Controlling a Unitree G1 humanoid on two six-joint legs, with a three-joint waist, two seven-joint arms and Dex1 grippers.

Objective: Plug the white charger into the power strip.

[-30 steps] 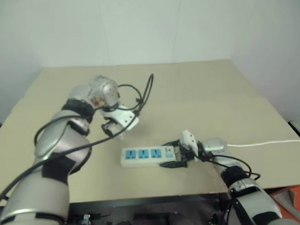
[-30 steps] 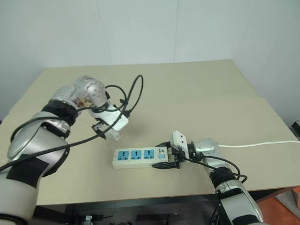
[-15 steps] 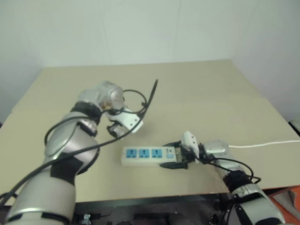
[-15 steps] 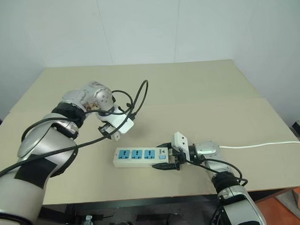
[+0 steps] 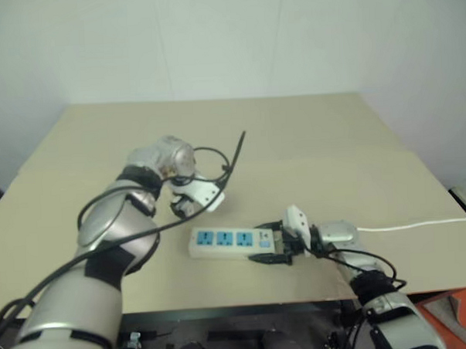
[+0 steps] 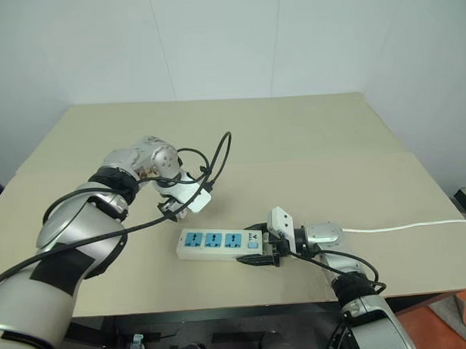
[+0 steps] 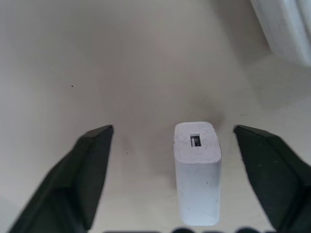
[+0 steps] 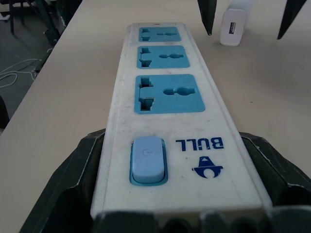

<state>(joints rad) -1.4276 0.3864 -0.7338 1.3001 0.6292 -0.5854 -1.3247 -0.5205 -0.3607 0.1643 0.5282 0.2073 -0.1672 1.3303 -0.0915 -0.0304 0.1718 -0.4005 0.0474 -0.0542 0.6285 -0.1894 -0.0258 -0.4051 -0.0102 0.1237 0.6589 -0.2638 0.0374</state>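
My right gripper (image 8: 180, 213) clamps the switch end of the power strip (image 6: 219, 243), steadying it on the surface (image 6: 309, 148). My left gripper (image 7: 194, 160) hangs open around the white charger (image 7: 197, 174), which stands untouched at the strip's eleven o'clock. Grasping, carrying and plugging all remain.

This looks like a robot lab or test room: a bare beige tabletop (image 6: 309, 140) stands against plain white walls (image 6: 212, 44). The right wrist view shows loose cables (image 8: 14, 73) on a grey floor (image 8: 19, 53) beside dark chair legs (image 8: 41, 19).
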